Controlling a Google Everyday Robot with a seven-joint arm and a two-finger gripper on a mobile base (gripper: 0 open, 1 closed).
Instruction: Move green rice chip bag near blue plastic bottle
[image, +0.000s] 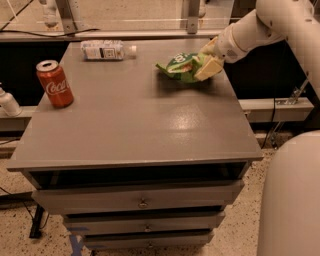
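Note:
The green rice chip bag is at the back right of the grey cabinet top, with a shadow under it. My gripper comes in from the right on the white arm. Its tan fingers close over the bag's right end, one above and one below. The blue plastic bottle lies on its side at the back left, white cap pointing right toward the bag. The bag is about a bottle's length to the right of the cap.
A red Coca-Cola can stands upright near the left edge. The cabinet has drawers below the front edge. A white robot body part fills the lower right. A white object sits beyond the left edge.

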